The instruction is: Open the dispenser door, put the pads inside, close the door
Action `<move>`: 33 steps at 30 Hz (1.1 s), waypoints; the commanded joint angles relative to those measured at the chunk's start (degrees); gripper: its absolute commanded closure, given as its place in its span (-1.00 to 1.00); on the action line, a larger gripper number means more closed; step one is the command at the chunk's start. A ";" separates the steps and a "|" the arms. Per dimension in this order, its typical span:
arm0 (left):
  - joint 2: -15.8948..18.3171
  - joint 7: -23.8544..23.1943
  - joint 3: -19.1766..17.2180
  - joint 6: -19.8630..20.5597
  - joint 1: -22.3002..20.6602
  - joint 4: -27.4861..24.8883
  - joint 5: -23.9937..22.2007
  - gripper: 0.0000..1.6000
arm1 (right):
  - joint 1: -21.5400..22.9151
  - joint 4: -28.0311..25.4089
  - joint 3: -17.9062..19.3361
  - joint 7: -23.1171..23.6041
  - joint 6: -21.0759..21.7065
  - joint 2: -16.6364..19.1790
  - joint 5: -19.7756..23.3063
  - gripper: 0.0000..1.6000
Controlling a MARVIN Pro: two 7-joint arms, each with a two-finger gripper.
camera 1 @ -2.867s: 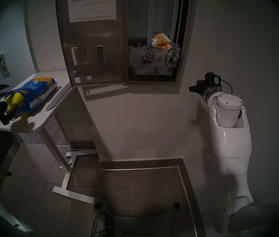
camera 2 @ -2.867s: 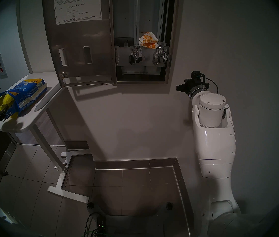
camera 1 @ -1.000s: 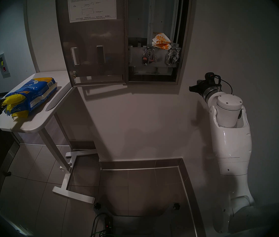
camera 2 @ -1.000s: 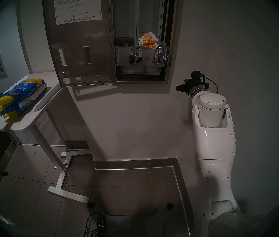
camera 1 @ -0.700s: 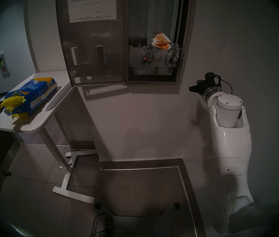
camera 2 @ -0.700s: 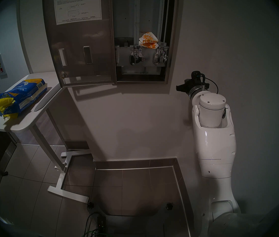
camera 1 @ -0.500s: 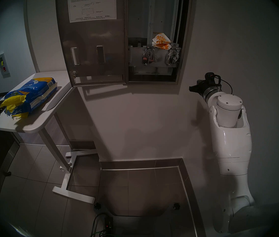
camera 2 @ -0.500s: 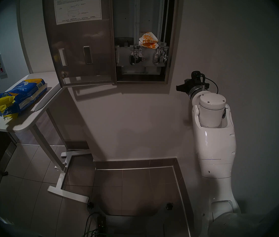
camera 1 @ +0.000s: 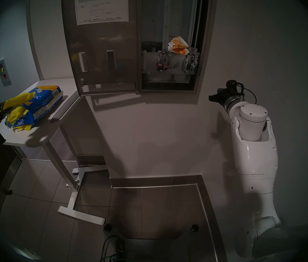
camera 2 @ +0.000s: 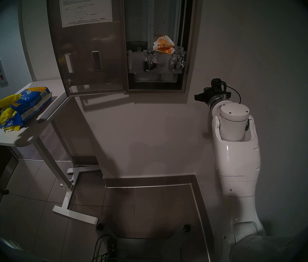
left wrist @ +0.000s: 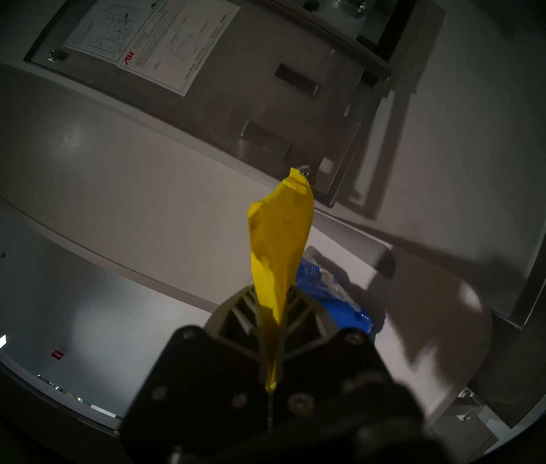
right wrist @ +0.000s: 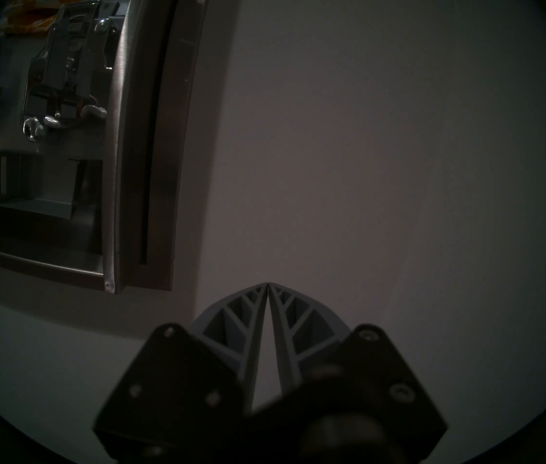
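The dispenser door (camera 1: 102,48) stands swung open to the left, with its white instruction sheet (camera 1: 102,6) facing me. My left gripper (camera 1: 1,107) (left wrist: 272,296) is shut on one yellow pad (camera 1: 18,100) (left wrist: 280,242), held just above the mouth of the blue bag (camera 1: 43,102). More yellow pads (camera 1: 14,115) stick out of that mouth. My right gripper (camera 1: 210,98) (right wrist: 268,284) is shut on nothing, close to the wall right of the dispenser cabinet (camera 1: 203,48).
White packets with orange flowers (camera 1: 178,45) lie in the cabinet's right column, above two chrome lever mechanisms (camera 1: 189,64). The bag rests on a white rolling table (camera 1: 36,138) under the open door. A steel floor rail (camera 1: 211,218) runs below the right arm.
My left gripper has drawn the yellow pad out of the bag's mouth and lifted it up over the bag. The bag's mouth shifted a little. The right arm has not moved.
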 commanded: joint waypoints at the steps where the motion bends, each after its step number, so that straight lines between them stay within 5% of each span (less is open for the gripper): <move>1: 2.35 2.37 2.62 1.12 -2.35 -0.54 1.43 1.00 | 0.52 -0.74 -0.01 0.13 -0.21 0.03 0.12 0.36; 13: 3.46 3.85 6.52 8.88 -4.86 -2.49 2.79 1.00 | 0.52 -0.74 -0.02 0.10 -0.21 0.06 0.16 0.36; 33: 3.89 3.74 6.79 10.15 -5.02 -2.57 3.26 1.00 | 0.51 -0.75 -0.05 0.07 -0.20 0.10 0.22 0.36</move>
